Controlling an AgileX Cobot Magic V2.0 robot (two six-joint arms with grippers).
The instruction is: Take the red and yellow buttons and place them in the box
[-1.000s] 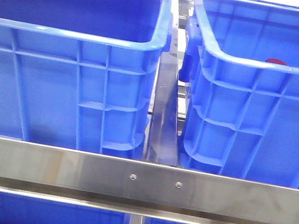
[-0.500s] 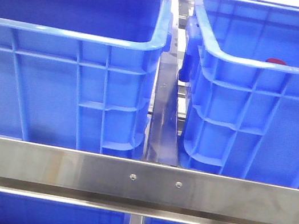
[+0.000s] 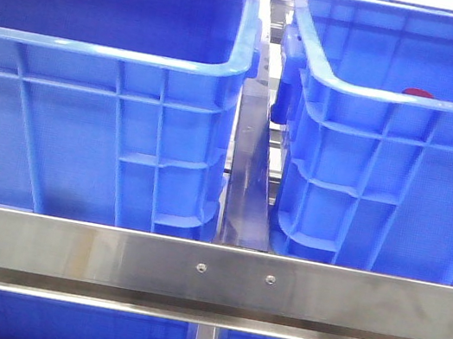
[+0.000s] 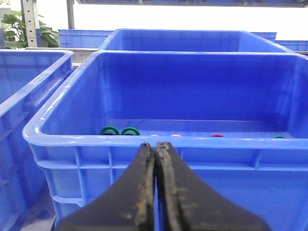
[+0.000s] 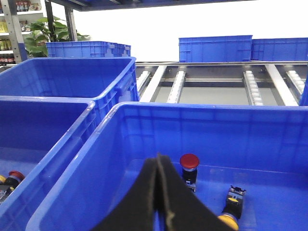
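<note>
Nothing had moved in the front view since the earlier frames. Both the left gripper [image 4: 156,147] and right gripper [image 5: 160,161] were closed, holding nothing. The red button [image 5: 189,161] stood upright in the blue crate [image 5: 77,185], beside a yellow button [image 5: 230,217]. Descending closed, the fingers could knock it over.

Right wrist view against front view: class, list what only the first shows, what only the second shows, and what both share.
Only the right wrist view shows the shut right end effector, a red-capped button standing inside a blue crate, a yellow-tipped button lying beside it, a roller conveyor and a plant. Only the front view shows the steel rail crossing in front and the crates' ribbed outer walls. Both show blue crates side by side and something red in one.
</note>
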